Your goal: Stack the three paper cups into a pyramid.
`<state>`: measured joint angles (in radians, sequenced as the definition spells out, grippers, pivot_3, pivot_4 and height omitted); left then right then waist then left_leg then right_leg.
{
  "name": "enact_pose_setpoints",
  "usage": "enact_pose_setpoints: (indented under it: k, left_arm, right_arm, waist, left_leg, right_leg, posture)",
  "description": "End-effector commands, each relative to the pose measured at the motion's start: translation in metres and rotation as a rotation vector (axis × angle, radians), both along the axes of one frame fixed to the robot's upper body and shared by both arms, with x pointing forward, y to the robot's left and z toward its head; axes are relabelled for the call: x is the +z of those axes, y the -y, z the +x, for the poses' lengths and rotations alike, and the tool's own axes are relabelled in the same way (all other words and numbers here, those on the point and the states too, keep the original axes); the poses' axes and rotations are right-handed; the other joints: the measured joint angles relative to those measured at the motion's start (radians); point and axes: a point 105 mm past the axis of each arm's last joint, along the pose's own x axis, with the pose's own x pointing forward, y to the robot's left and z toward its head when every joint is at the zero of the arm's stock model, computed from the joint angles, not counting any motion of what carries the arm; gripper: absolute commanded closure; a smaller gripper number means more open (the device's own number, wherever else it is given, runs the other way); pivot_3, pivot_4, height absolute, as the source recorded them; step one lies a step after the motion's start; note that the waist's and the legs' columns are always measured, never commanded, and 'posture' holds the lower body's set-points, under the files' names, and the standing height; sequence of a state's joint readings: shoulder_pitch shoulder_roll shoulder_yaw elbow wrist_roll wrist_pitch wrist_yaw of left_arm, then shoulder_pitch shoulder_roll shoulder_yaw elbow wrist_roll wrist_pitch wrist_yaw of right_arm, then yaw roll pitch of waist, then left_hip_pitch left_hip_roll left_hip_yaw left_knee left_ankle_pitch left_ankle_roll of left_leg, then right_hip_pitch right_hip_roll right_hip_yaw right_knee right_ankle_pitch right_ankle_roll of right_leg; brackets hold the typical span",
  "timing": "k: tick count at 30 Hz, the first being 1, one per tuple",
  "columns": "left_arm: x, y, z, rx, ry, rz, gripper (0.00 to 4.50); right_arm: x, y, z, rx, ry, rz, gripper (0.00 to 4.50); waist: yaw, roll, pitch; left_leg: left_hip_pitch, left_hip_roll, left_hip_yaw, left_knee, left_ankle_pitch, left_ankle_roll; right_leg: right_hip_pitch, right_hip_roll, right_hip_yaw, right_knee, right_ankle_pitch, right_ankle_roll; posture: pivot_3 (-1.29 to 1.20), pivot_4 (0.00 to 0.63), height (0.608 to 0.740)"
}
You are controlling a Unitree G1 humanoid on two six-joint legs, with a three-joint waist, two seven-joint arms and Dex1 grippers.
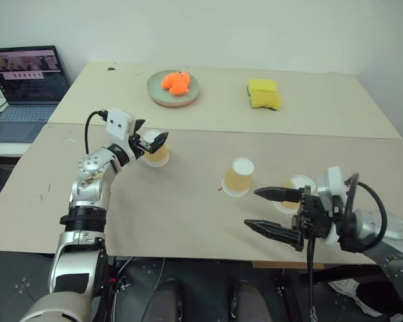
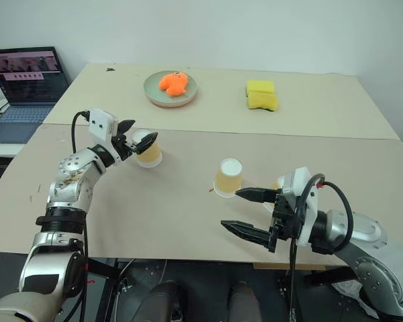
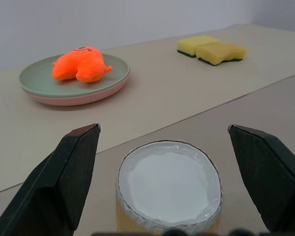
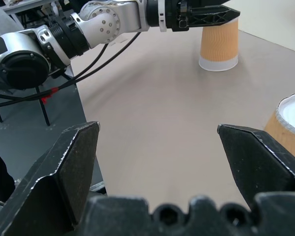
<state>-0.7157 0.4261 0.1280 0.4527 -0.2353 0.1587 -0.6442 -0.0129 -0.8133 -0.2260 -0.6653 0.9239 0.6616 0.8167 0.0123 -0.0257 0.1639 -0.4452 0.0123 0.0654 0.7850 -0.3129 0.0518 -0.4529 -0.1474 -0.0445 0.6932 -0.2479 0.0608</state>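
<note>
Three yellow-orange paper cups stand upside down on the tan table, white bases up. My left gripper (image 1: 151,137) is open, its fingers on either side of the top of the left cup (image 1: 156,154), with a gap showing on both sides in the left wrist view (image 3: 169,184). The second cup (image 1: 239,176) stands alone at the table's middle. Behind my right gripper (image 1: 252,208), the third cup (image 1: 301,182) is partly hidden. That gripper is open and level near the front edge, with nothing between its fingers.
At the back of the table, a green plate (image 1: 154,94) holds an orange soft toy (image 1: 176,82), and a yellow sponge (image 1: 264,94) lies to its right. A laptop (image 1: 25,87) stands on a side table at the far left.
</note>
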Motion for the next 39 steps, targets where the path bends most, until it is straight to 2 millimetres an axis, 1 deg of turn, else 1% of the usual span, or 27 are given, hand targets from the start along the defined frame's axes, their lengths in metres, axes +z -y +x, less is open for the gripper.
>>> enact_pose_setpoints:
  k: [1,7,9,11,13,14,15,17,18,22,25,26,27,29,30,31,33,35,39]
  left_arm:
    - [0.014,-0.006,0.002,0.021,0.045,-0.002,0.07]
    - [0.007,-0.01,0.002,0.034,0.023,-0.001,0.07]
    - [0.004,-0.009,0.001,0.03,0.019,0.004,0.07]
    - [0.002,-0.004,-0.001,-0.005,0.016,-0.007,0.07]
    - [0.001,-0.003,-0.002,-0.006,0.023,0.007,0.58]
    - [0.0,-0.002,-0.002,-0.008,0.017,0.005,0.74]
    - [0.0,-0.001,-0.002,-0.01,0.015,0.003,1.2]
    - [-0.001,-0.001,-0.001,-0.004,0.008,0.005,1.91]
    - [-0.003,-0.002,0.0,0.008,-0.002,0.007,1.99]
    - [-0.001,-0.003,0.001,0.015,0.005,0.021,1.99]
    - [0.006,0.004,0.002,-0.015,0.022,0.036,1.99]
    - [0.012,0.012,0.002,-0.054,0.039,0.05,1.99]
    - [0.022,0.027,-0.002,-0.146,0.048,0.06,1.99]
    - [0.034,0.058,-0.016,-0.364,0.036,0.096,1.99]
    - [0.036,0.067,-0.024,-0.45,0.034,0.112,1.99]
    - [0.034,0.074,-0.031,-0.53,0.0,0.137,1.99]
    - [0.032,0.083,-0.045,-0.67,-0.051,0.175,1.99]
    - [0.026,0.087,-0.056,-0.774,-0.106,0.223,1.99]
    - [0.011,0.086,-0.068,-0.88,-0.17,0.326,1.99]
  right_arm:
    - [0.012,0.001,-0.002,-0.006,0.063,0.012,0.0]
    - [0.012,0.001,-0.002,-0.004,0.064,0.011,0.0]
    - [0.012,0.001,-0.001,-0.005,0.063,0.009,0.0]
    - [0.012,0.001,-0.001,-0.002,0.063,0.008,0.0]
    - [0.012,0.001,-0.001,-0.001,0.065,0.005,0.0]
    - [0.013,0.001,-0.001,-0.001,0.065,0.005,0.0]
    - [0.013,0.001,-0.001,-0.001,0.065,0.005,0.0]
    - [0.013,0.002,0.0,-0.003,0.067,0.003,0.0]
    - [0.013,0.002,0.0,-0.004,0.067,0.003,0.0]
    - [0.013,0.002,-0.001,-0.005,0.067,0.003,0.0]
    - [0.012,0.002,-0.001,-0.007,0.066,0.001,0.0]
    - [0.012,0.003,0.0,-0.007,0.067,0.0,0.0]
    - [0.013,0.002,0.0,-0.006,0.067,0.001,0.0]
    - [0.013,0.001,0.001,0.0,0.07,-0.002,0.0]
    - [0.013,0.001,0.002,0.001,0.072,-0.004,0.0]
    - [0.013,0.001,0.002,0.001,0.073,-0.005,0.0]
    - [0.013,0.001,0.002,0.0,0.074,-0.005,0.0]
    - [0.013,0.001,0.003,-0.005,0.076,-0.005,0.0]
    - [0.013,0.002,0.0,-0.018,0.073,-0.001,0.0]
  waist:
    - [0.0,0.0,0.0]
    - [0.0,0.0,0.0]
    - [0.0,0.0,0.0]
    - [0.0,0.0,0.0]
    - [0.0,0.0,0.0]
    - [0.0,0.0,0.0]
    - [0.0,0.0,0.0]
    - [0.0,0.0,0.0]
    - [0.0,0.0,0.0]
    - [0.0,0.0,0.0]
    - [0.0,0.0,0.0]
    - [0.001,0.0,0.0]
    - [0.002,0.0,0.0]
    - [0.004,-0.001,0.0]
    - [0.005,-0.001,0.0]
    - [0.005,-0.001,0.0]
    - [0.0,-0.001,0.0]
    - [-0.008,-0.001,0.0]
    - [-0.014,-0.001,0.0]
  left_leg:
    - [0.0,0.0,0.0,0.0,0.0,0.0]
    - [0.0,0.0,0.0,0.0,0.0,0.0]
    - [0.0,0.0,0.0,0.0,0.0,0.0]
    - [0.0,0.0,0.0,0.0,0.0,0.0]
    - [0.0,0.0,0.0,0.0,0.0,0.0]
    - [0.0,0.0,0.0,0.0,0.0,0.0]
    - [0.0,0.0,0.0,0.0,0.0,0.0]
    - [0.0,0.0,0.0,0.0,0.0,0.0]
    - [0.0,0.0,0.0,0.0,0.0,0.0]
    - [0.0,0.0,0.0,0.0,0.0,0.0]
    - [0.0,0.0,0.0,0.0,0.0,0.0]
    - [0.0,0.0,0.0,0.0,0.0,0.0]
    - [0.0,0.0,0.0,0.0,0.0,0.0]
    - [-0.001,0.0,0.0,0.0,0.0,0.0]
    - [-0.002,0.0,0.0,0.0,0.0,0.0]
    - [-0.003,0.0,0.0,0.001,0.001,-0.001]
    - [-0.003,0.0,0.0,0.001,0.002,-0.003]
    - [-0.002,0.0,0.001,0.001,0.002,-0.004]
    - [-0.001,0.0,0.001,0.0,0.001,-0.001]
  right_leg:
    - [0.0,0.0,0.0,0.0,0.0,0.0]
    - [0.0,0.0,0.0,0.0,0.0,0.0]
    - [0.0,0.0,0.0,0.0,0.0,0.0]
    - [0.0,0.0,0.0,0.0,0.0,0.0]
    - [0.0,0.0,0.0,0.0,0.0,0.0]
    - [0.0,0.0,0.0,0.0,0.0,0.0]
    - [0.0,0.0,0.0,0.0,0.0,0.0]
    - [0.0,0.0,0.0,0.0,0.0,0.0]
    - [0.0,0.0,0.0,0.0,0.0,0.0]
    - [0.0,0.0,0.0,0.0,0.0,0.0]
    - [0.0,0.0,0.0,0.0,0.0,0.0]
    - [0.0,0.0,0.0,0.0,0.0,0.0]
    - [0.0,0.0,0.0,0.0,0.0,0.0]
    - [0.0,0.0,0.0,0.0,0.0,0.0]
    - [0.0,0.0,-0.001,0.0,0.0,0.0]
    - [-0.001,0.0,-0.001,0.0,0.0,0.0]
    - [-0.001,0.0,-0.001,0.0,0.0,0.0]
    - [-0.001,0.0,0.0,0.0,0.0,0.0]
    - [-0.002,0.001,0.0,0.001,0.0,0.0]
  posture:
    - [0.0,0.15,0.673]
    - [0.0,0.15,0.673]
    - [0.0,0.15,0.673]
    - [0.0,0.15,0.673]
    - [0.0,0.15,0.673]
    - [0.0,0.15,0.673]
    - [0.0,0.15,0.673]
    - [0.0,0.15,0.673]
    - [0.0,0.15,0.673]
    - [0.0,0.15,0.673]
    - [0.0,0.15,0.673]
    - [0.0,0.15,0.673]
    - [0.0,0.15,0.673]
    - [0.0,0.15,0.673]
    - [0.0,0.15,0.673]
    - [0.0,0.15,0.673]
    - [0.0,0.15,0.673]
    - [0.0,0.15,0.673]
    - [0.0,0.15,0.673]
